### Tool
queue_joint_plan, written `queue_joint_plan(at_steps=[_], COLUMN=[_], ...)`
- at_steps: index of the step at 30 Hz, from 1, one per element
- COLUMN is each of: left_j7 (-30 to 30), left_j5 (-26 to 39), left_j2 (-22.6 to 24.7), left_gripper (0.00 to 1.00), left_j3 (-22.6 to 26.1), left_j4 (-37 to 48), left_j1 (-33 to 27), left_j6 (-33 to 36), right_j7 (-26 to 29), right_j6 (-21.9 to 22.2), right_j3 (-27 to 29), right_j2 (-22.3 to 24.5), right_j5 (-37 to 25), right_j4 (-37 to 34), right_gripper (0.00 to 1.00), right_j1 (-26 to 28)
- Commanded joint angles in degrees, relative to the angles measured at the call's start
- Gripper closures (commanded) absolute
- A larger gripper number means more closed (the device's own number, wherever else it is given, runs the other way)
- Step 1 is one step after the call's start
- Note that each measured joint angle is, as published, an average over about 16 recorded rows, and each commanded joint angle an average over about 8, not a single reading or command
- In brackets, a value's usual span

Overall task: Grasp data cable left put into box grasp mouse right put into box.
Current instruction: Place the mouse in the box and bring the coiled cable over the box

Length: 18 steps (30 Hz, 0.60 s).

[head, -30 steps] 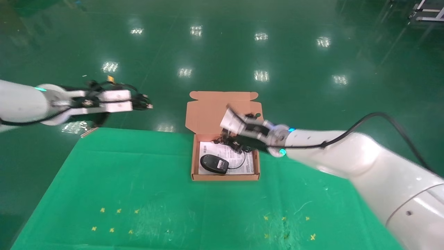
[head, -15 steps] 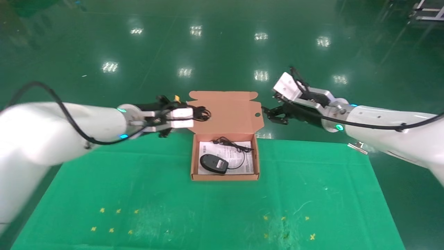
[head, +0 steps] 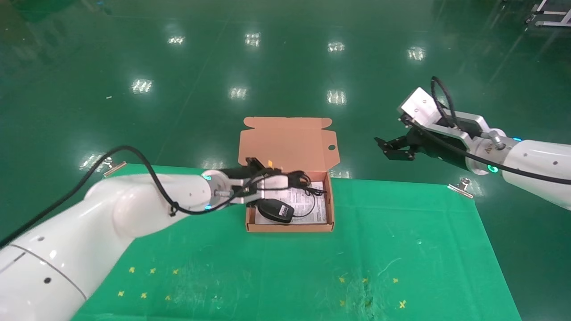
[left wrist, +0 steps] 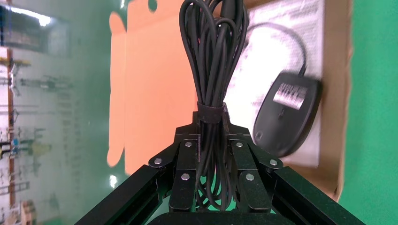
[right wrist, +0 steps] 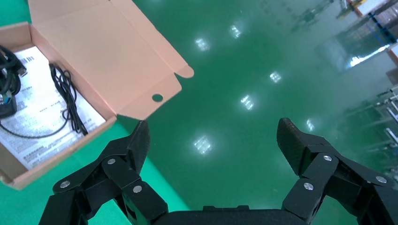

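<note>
A white label with dark bars is seen on the mouse, but its print is too small to be read. The white printed sheet in the box is covered with tiny lines of writing, and these cannot be read either. No brand name can be made out anywhere.

The data cable is held as a long, thin black bundle, tied with a black band near the middle. In the left wrist view its long side is lined up with the left gripper, and its loops are pointed straight out past the fingertips, toward the right side of the box. The bundle is pinched between the two closed-in fingers of the left gripper. It is held over the far middle part of the box, above the sheet and just beside the mouse.

The mouse is laid inside the box, in the near left part, on the sheet. Its thin black cord is curled over the sheet toward the far right corner.

The right gripper is held up in the air, well apart from the box, off past the far right edge of the table. Its fingers are spread wide and nothing is held.

The box is set on a table covered with a green cloth. Small yellow marks are seen on the cloth. A shiny dark green floor is seen behind, with bright ceiling lights mirrored in it.
</note>
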Motion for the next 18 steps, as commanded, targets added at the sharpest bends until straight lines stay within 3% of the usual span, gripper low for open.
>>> queue_joint_plan(at_steps=[1, 3, 11, 18], left_j7=[1.3, 1.9, 3.0, 3.1], left_j5=[-2.7, -5.2, -11.1, -11.2], left_j2=[0.2, 0.2, 0.4, 0.3], left_gripper=[1.00, 0.97, 0.00, 0.00], left_j3=[1.9, 3.7, 7.5, 7.6], left_j4=[0.5, 0.8, 1.9, 1.9], left_j1=[0.2, 0.0, -0.8, -0.9], left_j6=[-1.4, -2.0, -2.8, -2.7], right_j7=[2.2, 3.9, 7.4, 7.3], right_j6=[0.1, 0.3, 0.6, 0.6], right_j3=[-0.3, -0.7, -1.4, -1.5], right_j2=[1.1, 1.5, 2.2, 2.2], right_j5=[-1.0, -2.2, -5.1, -5.2], right_j4=[1.4, 2.3, 3.9, 3.9], right_gripper=[0.00, 0.00, 0.00, 0.00], right_j1=[-0.1, 0.0, 0.1, 0.1])
